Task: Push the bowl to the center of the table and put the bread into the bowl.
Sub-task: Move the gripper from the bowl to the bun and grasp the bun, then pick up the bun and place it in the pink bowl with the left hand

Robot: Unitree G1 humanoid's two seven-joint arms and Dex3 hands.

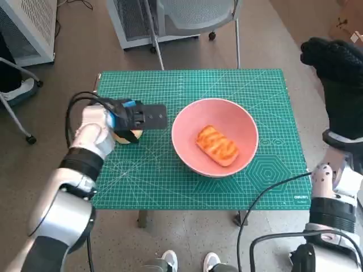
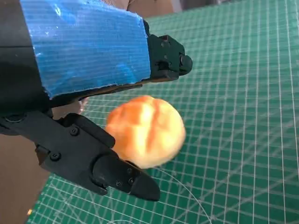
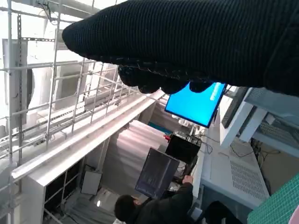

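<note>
The table (image 1: 142,192) wears a green cutting mat; the pink bowl (image 1: 215,137) sits near its center, one bread (image 1: 216,145) already inside. The left hand (image 1: 131,118) holds its open fingers (image 2: 117,175) near a round bun (image 2: 145,130) left of the bowl, not yet dropped in. The right hand (image 1: 338,73) hangs off right, fingers curled on nothing.

pink bowl (image 1: 215,136), orange-striped golden bread (image 1: 216,145), green white-gridded mat (image 1: 193,90), blue-taped black left hand (image 1: 133,117)

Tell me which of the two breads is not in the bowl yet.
The round bun on the mat by the left hand. The long striped bread already lies in the pink bowl.
</note>
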